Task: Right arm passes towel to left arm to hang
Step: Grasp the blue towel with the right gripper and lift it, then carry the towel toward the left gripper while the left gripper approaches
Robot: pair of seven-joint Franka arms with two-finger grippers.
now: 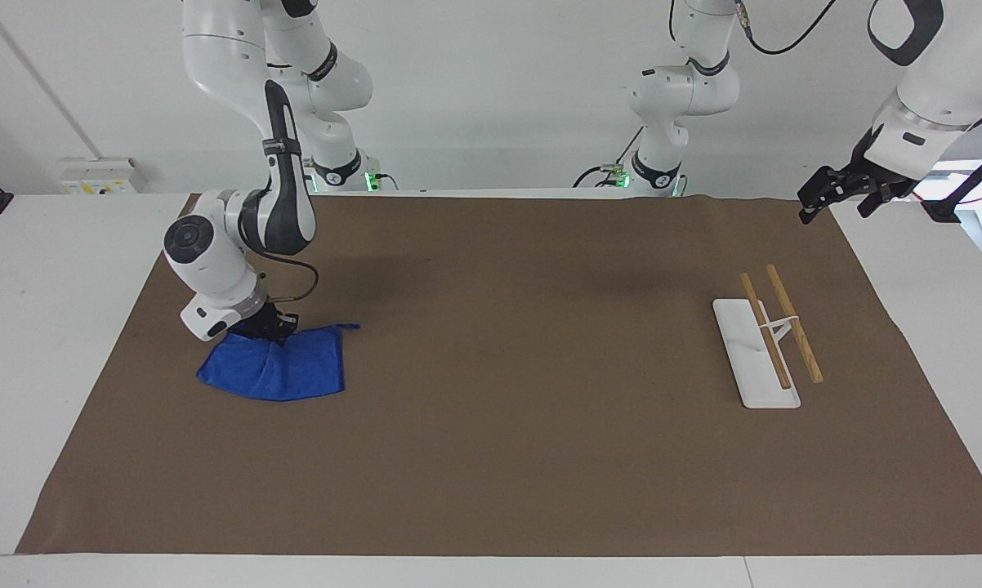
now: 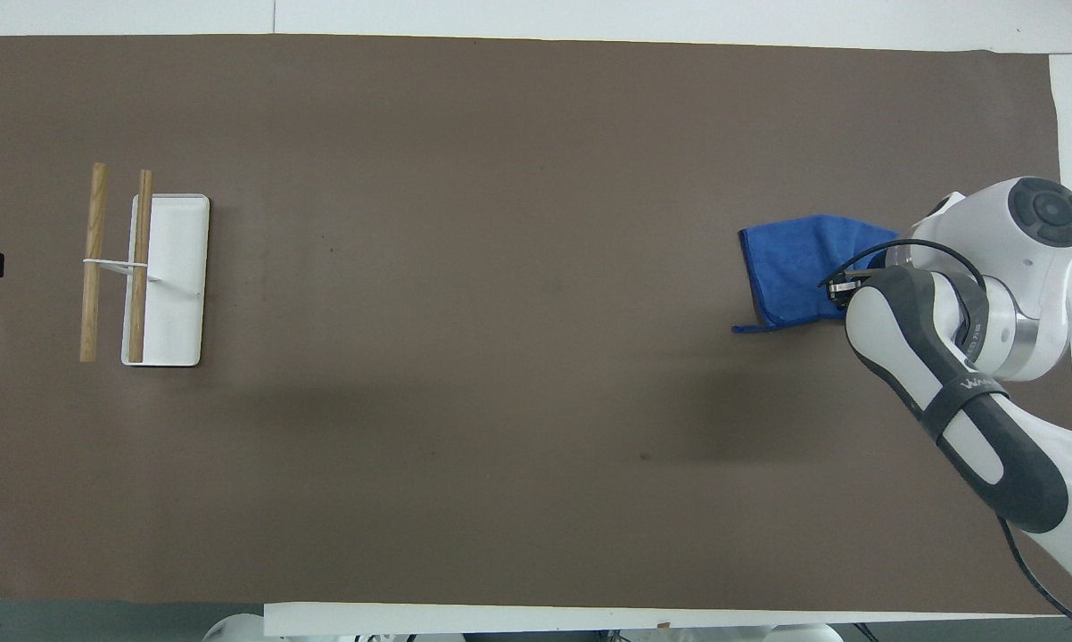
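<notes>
now right gripper (image 1: 278,333) pinching towel (image 1: 283,371), rack (image 1: 756,359) bare

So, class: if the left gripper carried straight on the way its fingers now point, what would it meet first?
The left gripper hangs open, pointing down toward the towel rack; probably the rack first, not the mat, though depth is unclear.

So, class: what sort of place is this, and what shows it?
Probably a robotics lab: two white arms mounted at a table with a brown mat, a blue towel and a small wooden-bar towel rack set out as test props.

White rack (image 1: 754,355) (two wooden rails) on brown mat (image 1: 524,457).
</notes>
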